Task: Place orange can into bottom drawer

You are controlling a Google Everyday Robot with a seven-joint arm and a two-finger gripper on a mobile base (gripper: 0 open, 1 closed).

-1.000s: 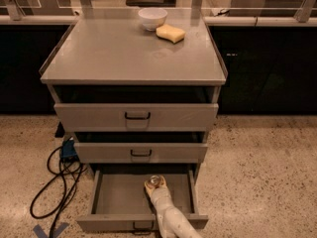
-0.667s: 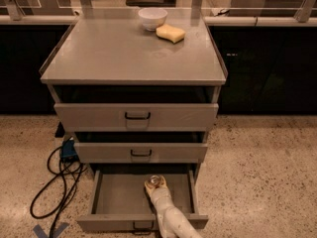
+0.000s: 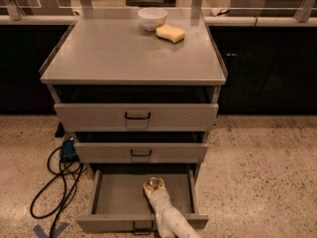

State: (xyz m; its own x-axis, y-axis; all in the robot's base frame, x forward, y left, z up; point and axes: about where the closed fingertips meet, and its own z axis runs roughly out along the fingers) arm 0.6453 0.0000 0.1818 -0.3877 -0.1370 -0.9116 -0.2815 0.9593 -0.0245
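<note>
Floor, far L: black cable (image 3: 63, 170) loops over speckled flooring (image 3: 267, 182), running from a small blue box (image 3: 68, 150) by the cabinet's foot; blue tape mark (image 3: 49, 229) at the bottom edge.
Cabinet: grey metal unit (image 3: 124, 53), ctr of frame, three drawers, in front of a dark wall w/ a glass rail above.
Top drawer (image 3: 99, 117): pulled out slightly, dark gap above its front.
Middle drawer (image 3: 99, 152): also out a little, less than the top one.
Bottom drawer (image 3: 116, 195): pulled well out, tray floor exposed (the only one of the three open wide enough to see into).
White bowl (image 3: 152, 18): upright at the back of the cabinet top, near ctr.
Orange can (image 3: 154, 183): upright inside the bottom drawer, approx. mid-tray, silver top facing up.
Gripper (image 3: 153, 190): down in the bottom drawer, right at the can, close around its body; whether it clamps the can or only surrounds it, can't tell.
Yellow sponge (image 3: 170, 33): lying flat just R of the bowl, close to it.
Arm (image 3: 171, 222): pale, enters from the bottom edge, crosses the drawer's front lip R of the handle, angles up-left to the can.
</note>
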